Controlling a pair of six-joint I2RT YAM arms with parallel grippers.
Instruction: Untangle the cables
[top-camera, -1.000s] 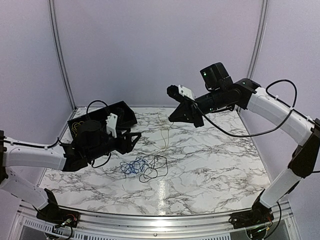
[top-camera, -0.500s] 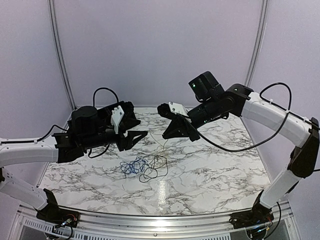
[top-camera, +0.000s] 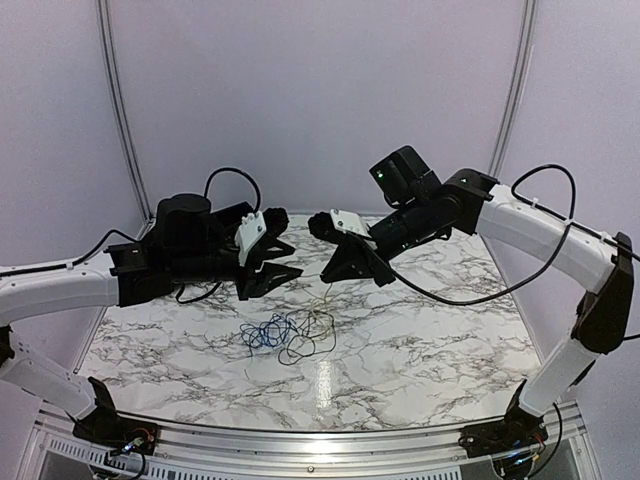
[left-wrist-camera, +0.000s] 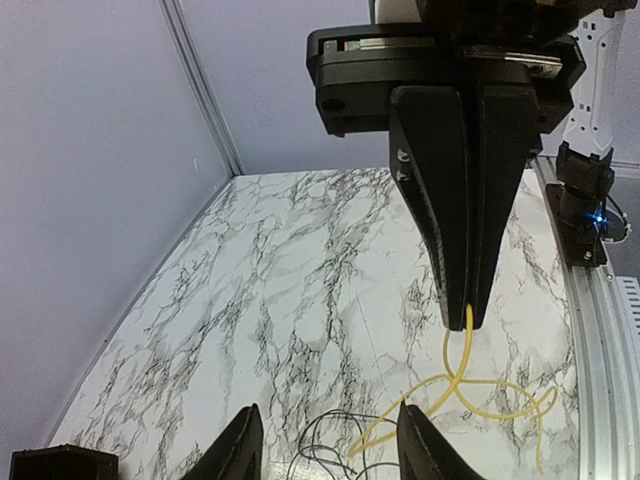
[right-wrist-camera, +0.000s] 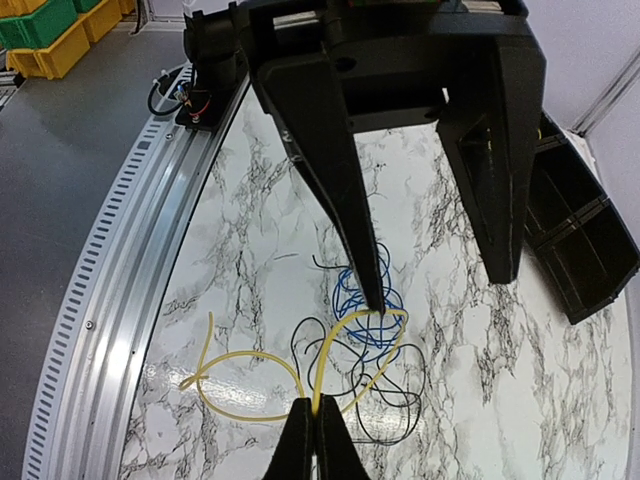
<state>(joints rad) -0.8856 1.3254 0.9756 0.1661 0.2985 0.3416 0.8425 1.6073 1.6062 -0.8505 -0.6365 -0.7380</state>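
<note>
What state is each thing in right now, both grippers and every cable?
Left gripper: open, gripping nothing.
Right gripper: shut on the yellow cable.
Yellow cable: pinched and lifted at one point, the rest looped on the table.
Blue cable: bunched on the table, tangled with the black one.
Black cable: lying in loose loops, overlapping blue and yellow.

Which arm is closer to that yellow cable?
Right. The right fingers are pinched shut on the yellow cable; the left fingers hang open facing it, close but not gripping.
</note>
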